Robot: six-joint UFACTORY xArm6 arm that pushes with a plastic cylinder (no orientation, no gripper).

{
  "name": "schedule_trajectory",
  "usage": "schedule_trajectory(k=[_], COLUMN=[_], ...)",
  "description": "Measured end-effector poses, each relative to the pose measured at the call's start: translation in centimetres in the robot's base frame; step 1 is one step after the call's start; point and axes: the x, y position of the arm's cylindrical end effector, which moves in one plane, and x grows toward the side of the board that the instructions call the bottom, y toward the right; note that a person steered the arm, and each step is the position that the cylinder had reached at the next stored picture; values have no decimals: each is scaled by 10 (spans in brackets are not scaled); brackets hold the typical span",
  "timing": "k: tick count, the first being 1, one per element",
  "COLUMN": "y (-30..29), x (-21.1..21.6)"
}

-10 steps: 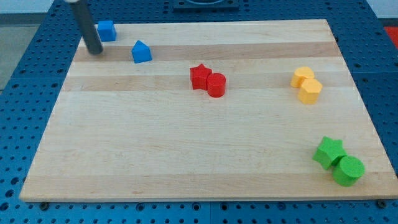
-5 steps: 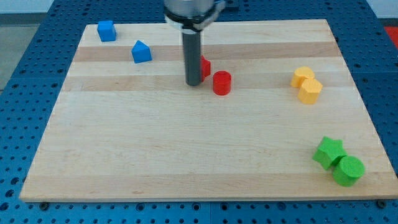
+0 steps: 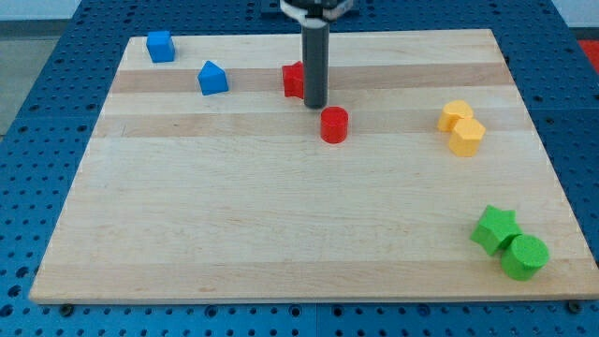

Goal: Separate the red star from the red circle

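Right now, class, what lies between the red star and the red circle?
In the camera view, my tip stands between the red star and the red circle.

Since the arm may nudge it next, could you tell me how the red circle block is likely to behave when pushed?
The red circle stands on its flat end on the wooden board, so it should probably slide, not roll. It looks squat, so tipping seems unlikely. With round sides, it may slip sideways off my tip if hit off-centre.

rod: straight, dark grey, smooth cylinder
my tip (image 3: 315,106): blunt, flat-ended, same dark grey
mount: pale collar at frame's top edge
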Motion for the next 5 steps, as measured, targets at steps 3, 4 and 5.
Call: schedule_trajectory(k=[3, 4, 5], y=[-24, -17, -19], x=[-53, -80, -104])
